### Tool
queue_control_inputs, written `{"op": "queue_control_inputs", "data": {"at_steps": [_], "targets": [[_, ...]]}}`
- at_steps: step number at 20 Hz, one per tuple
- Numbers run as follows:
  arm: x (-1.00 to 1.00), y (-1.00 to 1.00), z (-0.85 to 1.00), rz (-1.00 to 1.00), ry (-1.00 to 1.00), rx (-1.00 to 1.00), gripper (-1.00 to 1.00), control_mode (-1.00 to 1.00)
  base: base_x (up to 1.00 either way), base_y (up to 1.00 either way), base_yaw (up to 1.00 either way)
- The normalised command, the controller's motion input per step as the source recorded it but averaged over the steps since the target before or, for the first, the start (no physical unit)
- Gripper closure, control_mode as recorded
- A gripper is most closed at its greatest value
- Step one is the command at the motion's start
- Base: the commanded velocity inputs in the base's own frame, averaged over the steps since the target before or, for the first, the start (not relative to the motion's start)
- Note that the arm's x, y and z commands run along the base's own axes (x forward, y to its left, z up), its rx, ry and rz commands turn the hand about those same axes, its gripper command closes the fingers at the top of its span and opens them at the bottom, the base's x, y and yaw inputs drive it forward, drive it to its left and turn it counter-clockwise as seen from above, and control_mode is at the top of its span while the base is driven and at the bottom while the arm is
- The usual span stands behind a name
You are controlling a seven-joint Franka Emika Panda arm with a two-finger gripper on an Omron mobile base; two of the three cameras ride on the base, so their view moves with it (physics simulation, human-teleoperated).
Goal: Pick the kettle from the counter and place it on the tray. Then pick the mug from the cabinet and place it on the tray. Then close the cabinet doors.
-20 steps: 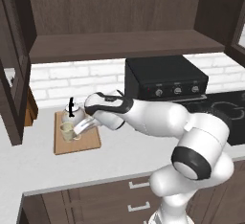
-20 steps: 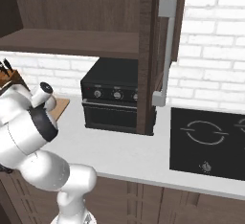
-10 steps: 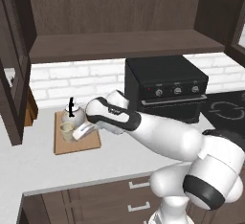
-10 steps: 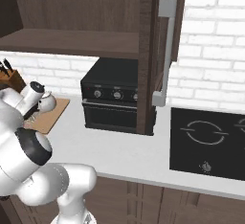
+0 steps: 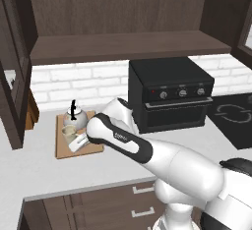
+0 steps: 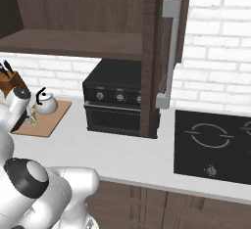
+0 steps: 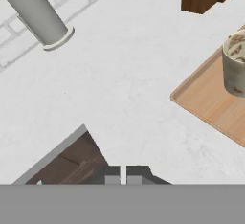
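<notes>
The light-brown wooden tray (image 5: 63, 149) lies on the pale counter (image 5: 34, 170). On it stand the white-grey kettle (image 5: 75, 118) with its black handle and, just in front of it, the beige mug (image 5: 68, 131), upright. My gripper (image 5: 77, 144) hovers low at the mug's near side, shut with nothing in it. In the hand view the fingertips (image 7: 112, 175) nearly touch, over bare counter, with the mug (image 7: 235, 63) and a corner of the tray (image 7: 209, 105) off to the right. The cabinet (image 5: 123, 47) stands open, its doors (image 6: 169, 52) swung out.
A black oven (image 5: 170, 96) sits on the counter right of the tray, and a cooktop (image 6: 215, 142) lies further right. A wooden knife block (image 6: 10, 79) stands left of the tray. The left door (image 5: 11, 76) hangs over the counter's left end, its bar handle (image 7: 38, 12) close to the hand.
The jaws have gone from wide open to shut, empty. The hand has drawn slightly off the mug, which stays standing on the tray, and the arm's elbow has swung toward the camera.
</notes>
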Motion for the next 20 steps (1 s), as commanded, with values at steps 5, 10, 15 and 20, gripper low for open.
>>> {"op": "queue_control_inputs", "data": {"at_steps": [5,10,15,20], "targets": [[-0.38,0.00,0.01,0.00,-0.25,-0.08,1.00,-1.00,0.00,0.00,0.00],[-0.08,0.02,0.09,-0.07,-0.33,-0.04,1.00,-1.00,0.00,0.00,0.00],[0.00,0.06,0.24,-0.14,-0.26,-0.08,1.00,-1.00,0.00,0.00,0.00],[-0.04,0.21,0.44,-0.13,-0.36,-0.08,1.00,-1.00,0.00,0.00,0.00]]}}
